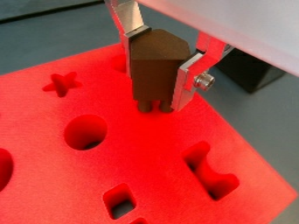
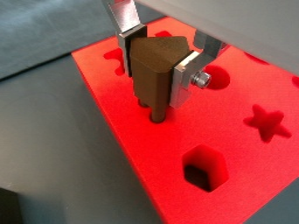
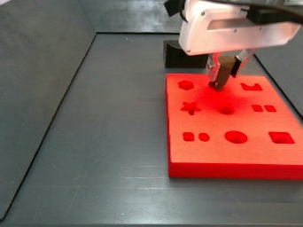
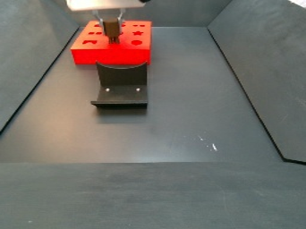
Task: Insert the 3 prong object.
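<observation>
My gripper (image 1: pixel 156 83) is shut on the 3 prong object (image 1: pixel 152 63), a brown piece with a flat top and short prongs below. It holds the piece upright over the red board (image 1: pixel 70 175). The prong tips (image 1: pixel 149 107) reach the board's surface, and I cannot tell whether they sit in holes. The held piece (image 2: pixel 149 70) and gripper (image 2: pixel 156 83) also show in a wrist view near the board's edge (image 2: pixel 128 149). In a side view the gripper (image 3: pixel 222 78) is over the board's far middle (image 3: pixel 231 155). In a side view the gripper (image 4: pixel 111 32) is above the board (image 4: pixel 114 54).
The board has cut-outs: a star (image 1: pixel 61 83), a round hole (image 1: pixel 84 131), a notched hole (image 1: pixel 211 171) and a hexagonal hole (image 2: pixel 202 168). The dark fixture (image 4: pixel 121 85) stands apart from the board and shows behind it in a side view (image 3: pixel 175 55). Dark walls ring the floor.
</observation>
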{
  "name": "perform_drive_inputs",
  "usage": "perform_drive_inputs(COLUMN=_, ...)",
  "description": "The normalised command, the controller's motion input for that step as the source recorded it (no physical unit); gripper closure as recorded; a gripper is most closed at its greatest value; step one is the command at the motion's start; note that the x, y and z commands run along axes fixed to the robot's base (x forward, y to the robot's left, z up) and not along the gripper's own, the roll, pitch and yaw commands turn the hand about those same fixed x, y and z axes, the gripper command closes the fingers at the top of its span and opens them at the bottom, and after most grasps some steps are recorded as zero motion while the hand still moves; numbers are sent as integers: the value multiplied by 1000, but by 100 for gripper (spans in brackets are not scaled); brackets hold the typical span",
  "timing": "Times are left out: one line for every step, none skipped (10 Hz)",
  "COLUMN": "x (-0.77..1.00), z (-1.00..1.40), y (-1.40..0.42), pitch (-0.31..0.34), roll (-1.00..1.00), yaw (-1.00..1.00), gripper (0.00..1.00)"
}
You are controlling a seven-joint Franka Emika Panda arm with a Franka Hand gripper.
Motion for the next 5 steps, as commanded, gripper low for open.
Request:
perform_drive_inputs(x=103, z=-160, y=0, pitch=500, roll=-29, yaw=-417, gripper=100)
perform_drive_inputs(x=129, z=-171, y=0, pitch=500, roll=-33, yaw=-406, gripper=100)
perform_drive_inputs(x=157, z=-194, y=-26, pitch=500, roll=-30, yaw=-380, gripper=100)
perform_drive_inputs(x=151, z=-151, y=-123, pitch=500, roll=-71, yaw=-360, gripper=100)
perform_drive_inputs(x=0, z=-440, y=0, pitch=339, roll=-94, yaw=-100, gripper=100)
